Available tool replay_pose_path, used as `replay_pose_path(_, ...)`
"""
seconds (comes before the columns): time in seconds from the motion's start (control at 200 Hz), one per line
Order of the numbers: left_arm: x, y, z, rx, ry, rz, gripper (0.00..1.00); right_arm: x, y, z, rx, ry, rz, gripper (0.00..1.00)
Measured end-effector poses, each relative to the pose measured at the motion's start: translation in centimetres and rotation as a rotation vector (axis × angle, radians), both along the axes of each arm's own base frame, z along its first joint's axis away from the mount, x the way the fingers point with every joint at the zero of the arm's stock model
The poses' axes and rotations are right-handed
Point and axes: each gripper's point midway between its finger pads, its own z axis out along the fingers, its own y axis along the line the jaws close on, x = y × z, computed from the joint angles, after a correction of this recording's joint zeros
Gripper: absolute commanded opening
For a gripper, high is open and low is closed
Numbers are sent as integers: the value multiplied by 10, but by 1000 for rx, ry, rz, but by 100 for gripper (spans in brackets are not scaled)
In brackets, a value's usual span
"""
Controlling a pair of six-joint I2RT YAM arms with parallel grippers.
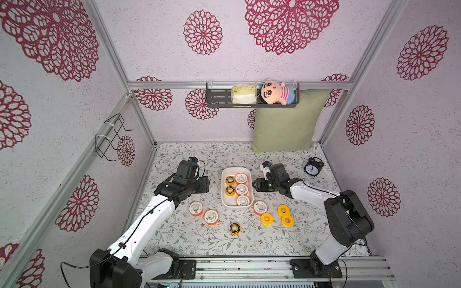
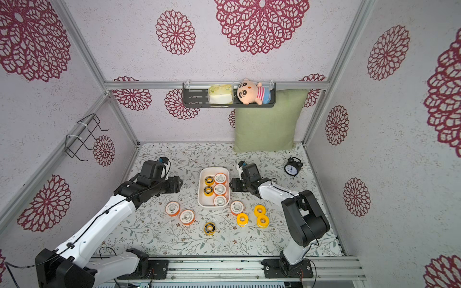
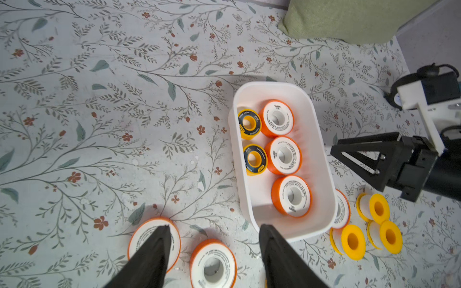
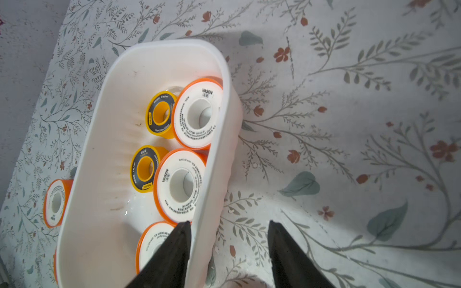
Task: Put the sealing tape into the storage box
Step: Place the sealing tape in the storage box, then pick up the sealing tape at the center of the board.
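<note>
orange roll — half hidden, behind box

The counter, covered with a flowered cloth, carries the storage box in its middle. Toward the near edge lie two orange rolls on the left, one black-faced roll, and another orange roll just beside the box. Three yellow rolls lie more to the right. A green pillow stands at the far edge, and a black alarm clock near the far right corner.

Orange rolls six — yellow rolls three — black-faced rolls three; storage box one.
</note>
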Motion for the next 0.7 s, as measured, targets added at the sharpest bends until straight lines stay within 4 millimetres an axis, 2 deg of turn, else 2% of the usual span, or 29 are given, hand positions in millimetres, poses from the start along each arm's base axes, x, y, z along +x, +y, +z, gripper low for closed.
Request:
replay_pose_path(0.305, -54, -72, -37, 11, 49, -205, 64, 1, 12, 10, 70, -11, 33, 50)
replay_pose_path(0.46, -71, -107, -60, 43, 75, -297, 69, 7, 16, 18, 85, -23, 37, 46)
replay_pose_path(0.59, -87, -128, -86, 114, 116, -369, 72, 13, 21, 22, 98, -27, 42, 44)
replay_pose_path(0.7, -100, -137, -105, 170, 149, -424, 77, 15, 23, 18, 97, -19, 44, 44)
